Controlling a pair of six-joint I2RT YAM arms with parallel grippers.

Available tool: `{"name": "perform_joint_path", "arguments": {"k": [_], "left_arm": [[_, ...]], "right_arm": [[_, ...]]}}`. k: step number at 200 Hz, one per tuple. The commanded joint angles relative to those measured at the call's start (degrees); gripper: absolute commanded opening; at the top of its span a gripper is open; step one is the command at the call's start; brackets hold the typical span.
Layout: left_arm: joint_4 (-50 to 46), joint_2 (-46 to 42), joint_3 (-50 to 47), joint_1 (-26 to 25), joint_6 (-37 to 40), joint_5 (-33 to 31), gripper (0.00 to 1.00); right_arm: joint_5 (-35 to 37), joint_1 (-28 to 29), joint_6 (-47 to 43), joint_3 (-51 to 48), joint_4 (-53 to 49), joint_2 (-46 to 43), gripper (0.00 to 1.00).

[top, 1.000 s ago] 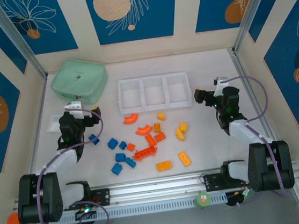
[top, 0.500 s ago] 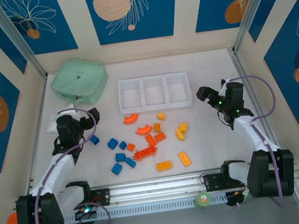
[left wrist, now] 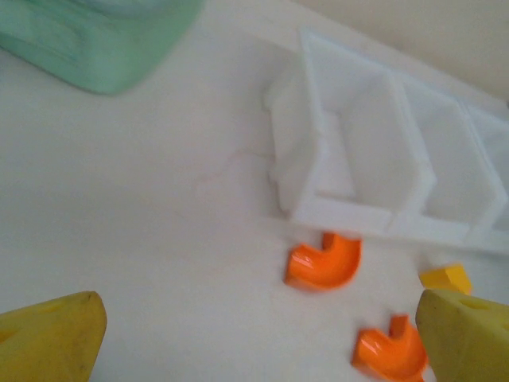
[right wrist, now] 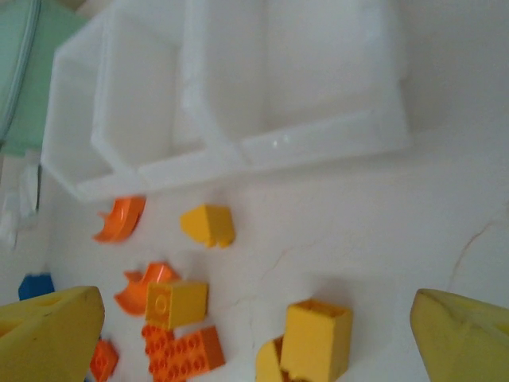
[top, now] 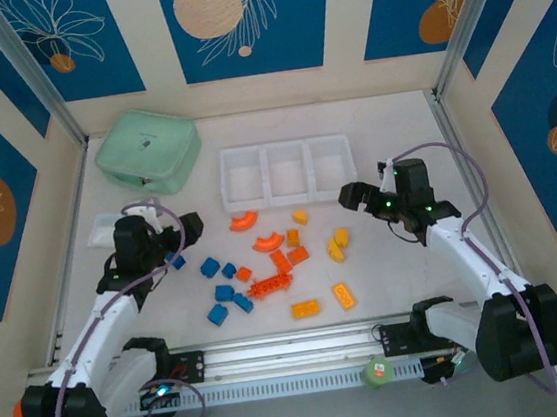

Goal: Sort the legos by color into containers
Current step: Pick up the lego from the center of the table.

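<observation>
I judge this to be the approach before a first pick: all 3 compartments of the containers [top: 267, 177] look empty, and the legos [top: 270, 286] lie scattered on the table [top: 386, 267] just in front of them, between my 2 arms.

The left gripper [top: 185, 229] hangs over the left edge of the scatter with its fingers spread wide and nothing between them. Its wrist view looks toward a curved red-orange brick [left wrist: 324, 261] lying just beside the front wall of the left bin. The right gripper [top: 350, 196] is likewise released and empty, hovering beside the right bin, with a yellow brick [right wrist: 316, 338] low between its fingers in its wrist view.

Next I need to pick 1 brick per arm, come down with the fingers straddling it, and close. The blue bricks [top: 210, 267] are nearest the left arm.

The bricks crowd each other in the middle, so a finger could nudge a neighbour. The curved brick's closeness to the bin wall leaves little room. The mint green zip case [top: 147, 149] sits well clear at the far left.
</observation>
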Motion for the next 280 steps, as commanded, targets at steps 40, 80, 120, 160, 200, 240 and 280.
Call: {"name": "perform_joint_path", "arguments": {"k": [40,80,120,160,200,240,280], "left_arm": [[-6.21,5.25,6.60,-10.65,2.73,-2.98,0.99],[-6.16,11.88,10.18,-16.06,6.49,-5.77,0.99],[-7.43,19.57,14.75,-18.26,11.02,-4.30,0.93],[-8.97,27.18,19.02,-19.52,14.91,-2.16,0.81],[-9.65,32.54,21.57,-22.89,17.92,-3.77,0.69],[-9.80,37.57,24.20,-24.21,20.35,-3.81,0.65],[-11.86,42.80,28.61,-24.30,22.42,-5.30,0.62]], "right_arm": [[-2.36,9.11,-2.74,6.61,-7.90,1.36,0.99],[-1.60,15.21,-2.61,10.65,-8.46,4.52,0.99],[-1.57,17.14,-1.32,12.02,-7.58,6.78,0.99],[-1.13,17.77,-1.20,13.43,-7.74,8.23,0.99],[-0.38,17.77,-2.06,13.95,-8.79,8.48,0.99],[1.09,17.51,-3.04,14.42,-10.24,8.38,0.99],[1.23,17.24,-3.56,14.31,-10.37,7.61,0.99]]}}
